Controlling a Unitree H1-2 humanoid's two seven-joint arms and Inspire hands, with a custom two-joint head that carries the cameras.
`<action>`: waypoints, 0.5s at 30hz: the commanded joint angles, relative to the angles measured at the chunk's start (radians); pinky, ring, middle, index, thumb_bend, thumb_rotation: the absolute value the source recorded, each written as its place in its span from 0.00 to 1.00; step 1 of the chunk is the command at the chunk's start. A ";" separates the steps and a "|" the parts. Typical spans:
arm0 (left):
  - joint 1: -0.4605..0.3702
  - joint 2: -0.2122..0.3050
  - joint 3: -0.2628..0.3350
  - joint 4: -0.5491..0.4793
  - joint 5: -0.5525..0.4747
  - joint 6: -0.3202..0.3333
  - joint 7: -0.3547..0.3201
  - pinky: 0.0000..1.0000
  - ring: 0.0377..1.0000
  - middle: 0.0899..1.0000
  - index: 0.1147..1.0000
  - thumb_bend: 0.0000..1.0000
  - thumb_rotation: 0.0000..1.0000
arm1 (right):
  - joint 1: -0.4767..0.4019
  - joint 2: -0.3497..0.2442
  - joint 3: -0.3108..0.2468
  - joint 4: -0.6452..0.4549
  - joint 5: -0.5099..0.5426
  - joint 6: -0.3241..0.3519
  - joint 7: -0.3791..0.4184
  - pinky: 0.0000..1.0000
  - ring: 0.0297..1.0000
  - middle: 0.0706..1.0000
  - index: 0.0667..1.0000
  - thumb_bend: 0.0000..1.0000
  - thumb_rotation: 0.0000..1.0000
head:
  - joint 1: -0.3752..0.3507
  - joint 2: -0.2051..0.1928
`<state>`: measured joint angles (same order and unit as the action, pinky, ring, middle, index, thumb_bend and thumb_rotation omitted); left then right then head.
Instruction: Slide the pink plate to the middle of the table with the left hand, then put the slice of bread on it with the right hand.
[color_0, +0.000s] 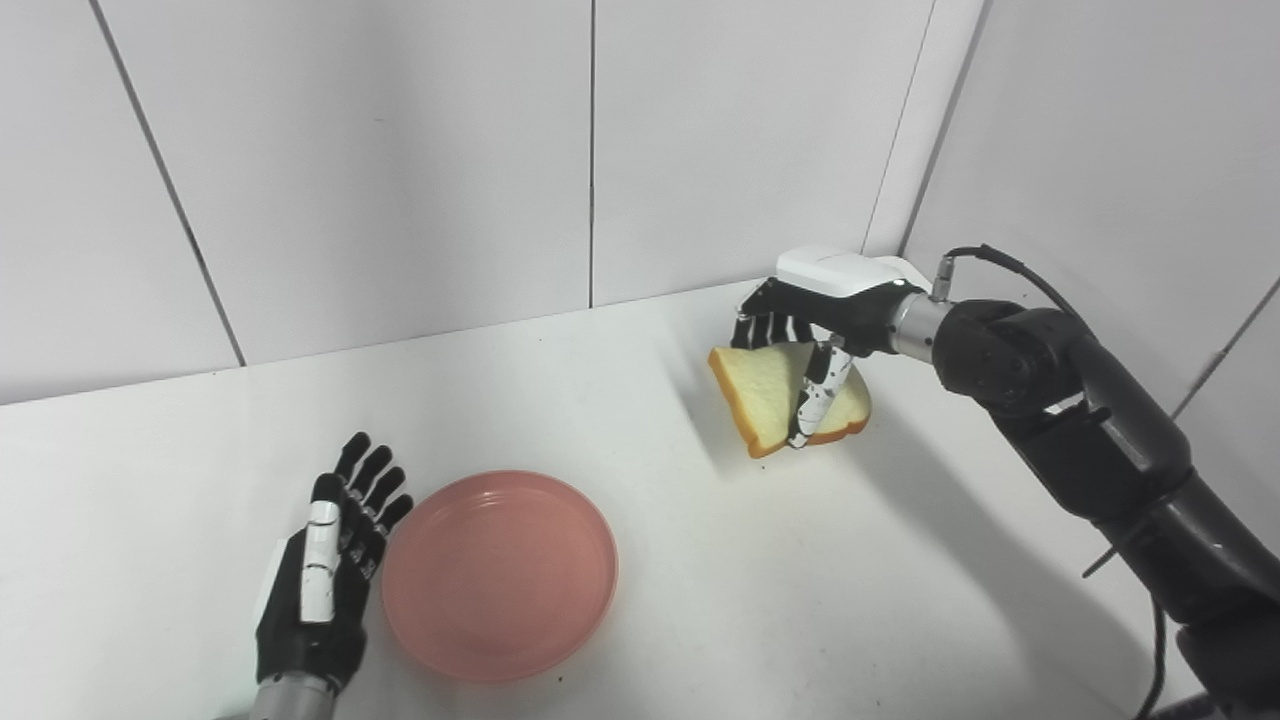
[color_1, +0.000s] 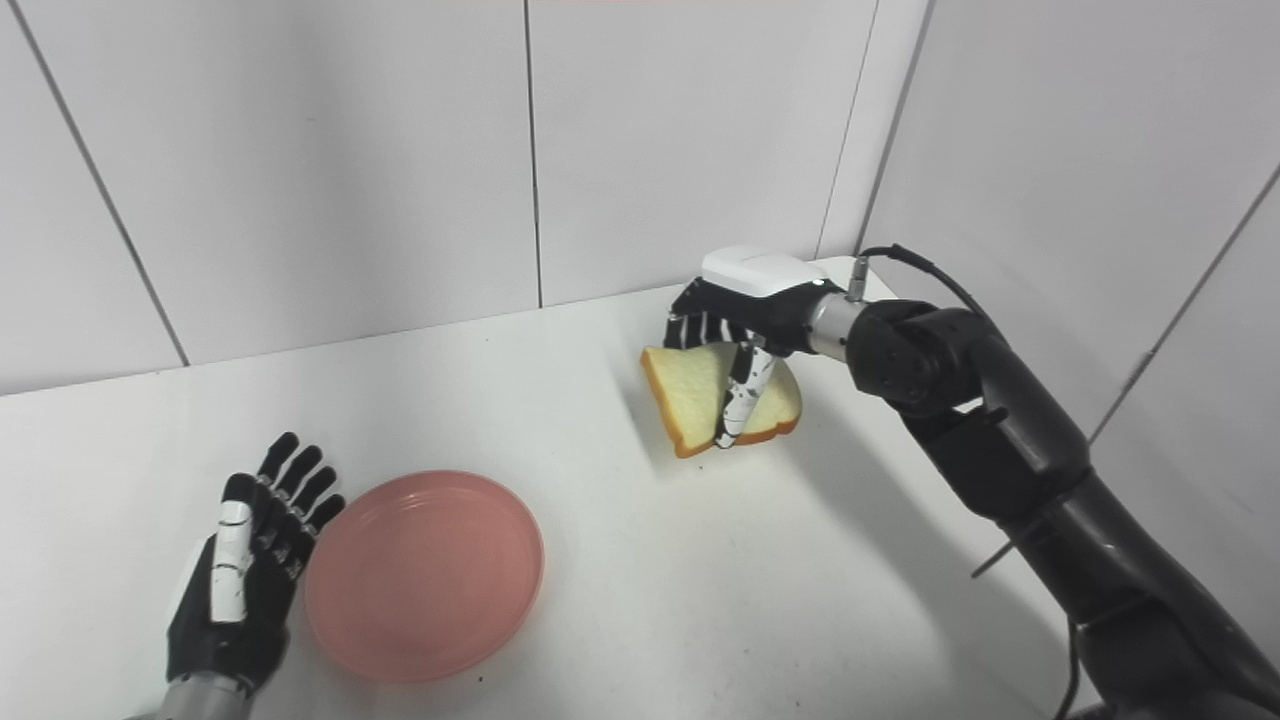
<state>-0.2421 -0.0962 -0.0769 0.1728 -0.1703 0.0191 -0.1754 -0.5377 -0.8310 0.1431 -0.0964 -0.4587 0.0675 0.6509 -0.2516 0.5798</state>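
The pink plate (color_0: 500, 575) lies empty on the white table (color_0: 720, 600), left of its middle near the front. My left hand (color_0: 325, 560) is open with fingers straight, right beside the plate's left rim, holding nothing. My right hand (color_0: 810, 330) is shut on the slice of bread (color_0: 770, 395), thumb across its face, fingers behind it. The bread hangs tilted, lifted above the table at the back right, well away from the plate. The same scene shows in the right eye view: plate (color_1: 425, 575), bread (color_1: 695, 395).
White panelled walls (color_0: 400, 180) close the table at the back and on the right. The right arm (color_0: 1080, 430) and its cable reach in along the right side. The bread casts a shadow on the table below it.
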 joint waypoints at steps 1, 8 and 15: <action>-0.006 -0.020 -0.010 0.000 0.013 -0.019 0.005 0.89 0.92 0.93 0.91 0.66 0.92 | -0.058 -0.005 -0.006 -0.041 0.013 -0.001 -0.001 0.42 0.47 0.45 0.46 0.53 0.00 | 0.028 0.004; -0.010 -0.045 -0.012 0.037 0.021 -0.047 0.027 0.89 0.91 0.91 0.88 0.71 0.88 | -0.087 0.068 0.045 -0.060 0.022 -0.039 0.002 0.43 0.48 0.46 0.45 0.52 0.00 | 0.095 0.006; -0.012 -0.061 -0.012 0.051 0.017 -0.057 0.024 0.90 0.92 0.92 0.89 0.71 0.86 | -0.115 0.140 0.084 -0.060 0.068 -0.095 -0.001 0.38 0.43 0.43 0.47 0.52 0.00 | 0.179 0.009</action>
<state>-0.2460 -0.1411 -0.0860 0.2098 -0.1528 -0.0284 -0.1560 -0.5913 -0.6885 0.2374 -0.1274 -0.4079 0.0060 0.6609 -0.0860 0.5859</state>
